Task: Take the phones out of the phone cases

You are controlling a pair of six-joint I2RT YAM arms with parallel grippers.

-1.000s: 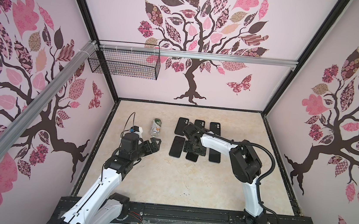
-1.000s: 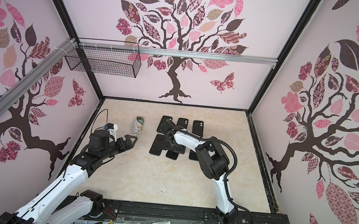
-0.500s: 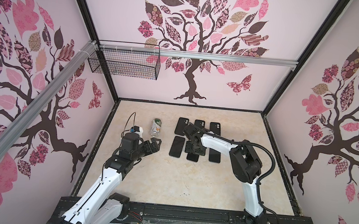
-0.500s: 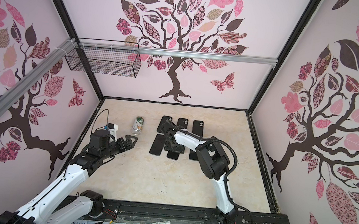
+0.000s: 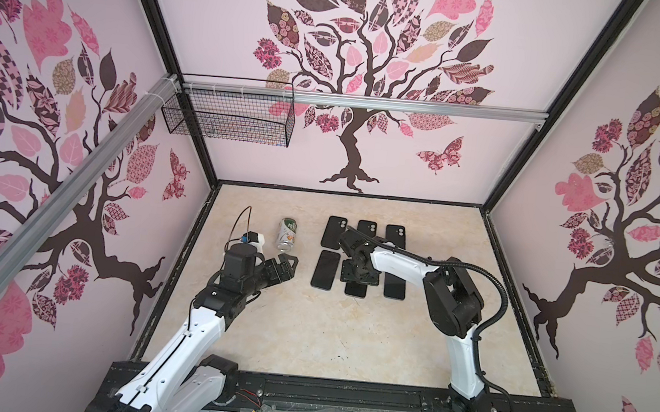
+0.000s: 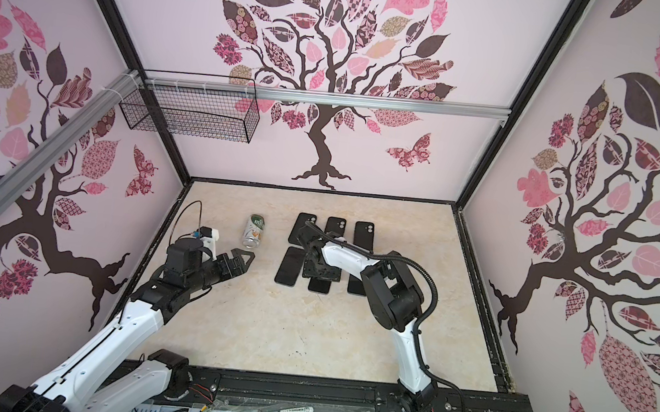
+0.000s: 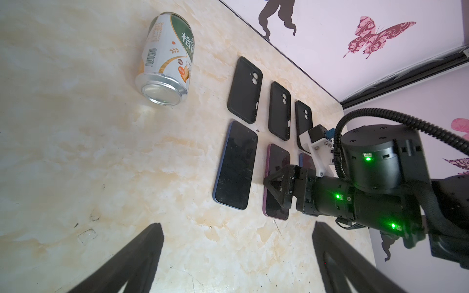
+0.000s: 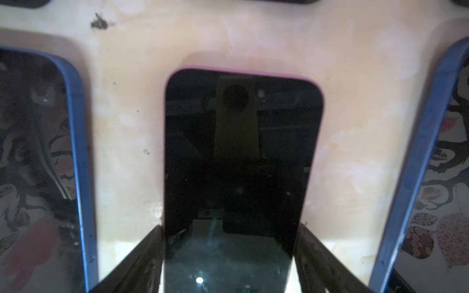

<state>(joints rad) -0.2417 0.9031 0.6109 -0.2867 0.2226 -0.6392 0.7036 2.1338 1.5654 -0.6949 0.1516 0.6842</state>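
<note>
Straddling the pink-rimmed black-glass phone (image 8: 241, 165) with right end effector (image 8: 229, 228), grip unclear, left end effector (image 7: 236, 225) released; best squeezing long edges squarely.

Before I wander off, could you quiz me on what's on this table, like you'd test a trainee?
1. How many black cases lie in the far row?
2. True or false: the can stands upright.
3. The right gripper has a finger on each side of which item? A) a blue-edged phone B) the purple-edged phone C) the can

Key: 1. Three. 2. False; it lies on its side. 3. B.
</note>
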